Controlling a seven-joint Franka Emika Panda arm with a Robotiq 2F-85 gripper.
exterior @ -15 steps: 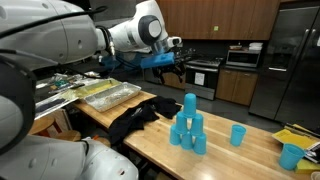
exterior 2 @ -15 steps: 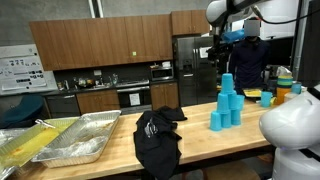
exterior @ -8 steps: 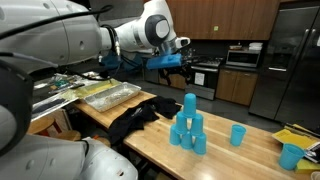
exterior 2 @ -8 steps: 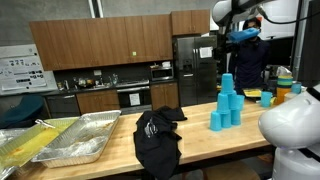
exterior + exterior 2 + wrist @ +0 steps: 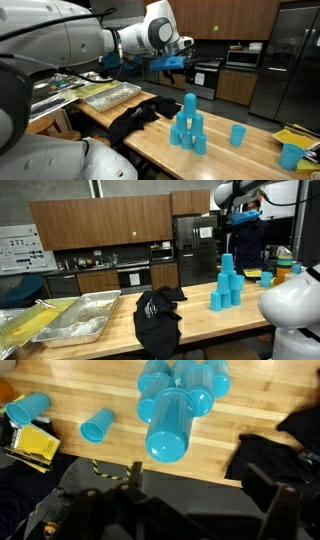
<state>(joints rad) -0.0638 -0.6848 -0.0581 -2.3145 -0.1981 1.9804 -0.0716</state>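
Observation:
A pyramid of blue plastic cups (image 5: 188,125) stands on the wooden table (image 5: 235,160), seen also as the cup stack (image 5: 228,283). My gripper (image 5: 178,63) hangs high above and slightly to one side of it, open and holding nothing. In the wrist view the top cup (image 5: 168,426) shows its closed base just ahead of my gripper (image 5: 203,485), whose dark fingers (image 5: 268,484) stand wide apart. A single blue cup (image 5: 97,427) lies apart from the stack, and another blue cup (image 5: 27,407) lies near the table's end.
A black cloth (image 5: 135,118) lies crumpled on the table beside the cups, seen also as the cloth (image 5: 157,315). Metal trays (image 5: 70,320) sit at the table's far end. A yellow object (image 5: 36,445) rests by the edge. Kitchen cabinets and a fridge (image 5: 192,245) stand behind.
The arm has drifted sideways, bringing the gripper closer to a spot above the cup stack. The jaws stay open; the cups have not moved.

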